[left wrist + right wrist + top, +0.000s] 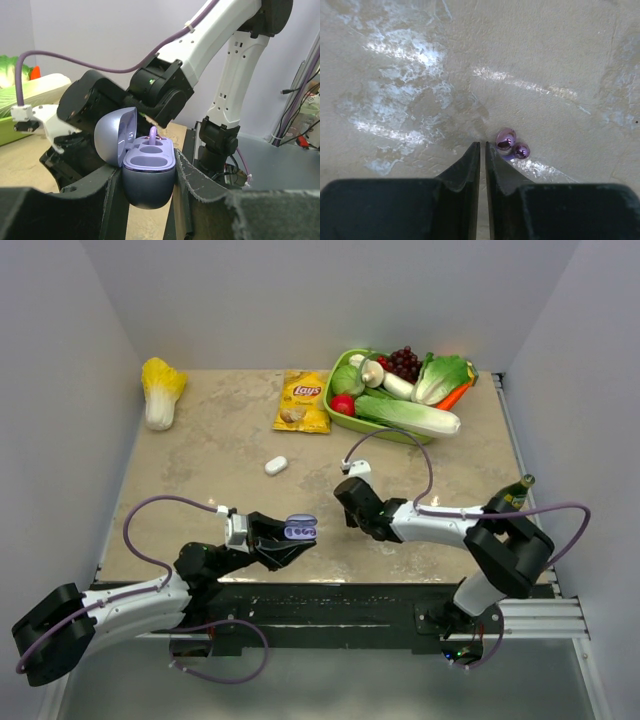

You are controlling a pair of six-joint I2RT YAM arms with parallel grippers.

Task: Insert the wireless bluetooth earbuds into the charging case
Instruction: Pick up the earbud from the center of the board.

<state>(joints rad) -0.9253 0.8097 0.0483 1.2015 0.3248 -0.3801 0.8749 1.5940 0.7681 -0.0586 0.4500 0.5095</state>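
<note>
Just beside right pincer: purple earbud

The left arm lies low, reaching forward and inward from its base. The left gripper tilts upward, its fingers clamped on either side of the open charging case. The right arm rises, folds at the elbow and stretches leftward. The right gripper points downward, its jaws drawn almost together with only a thin slit between them.

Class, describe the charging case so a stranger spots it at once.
Follow the left arm to the left gripper; it clamps the charging case. Unlike the white capsule lying on the table beyond, it is lavender with its lid open.
</note>
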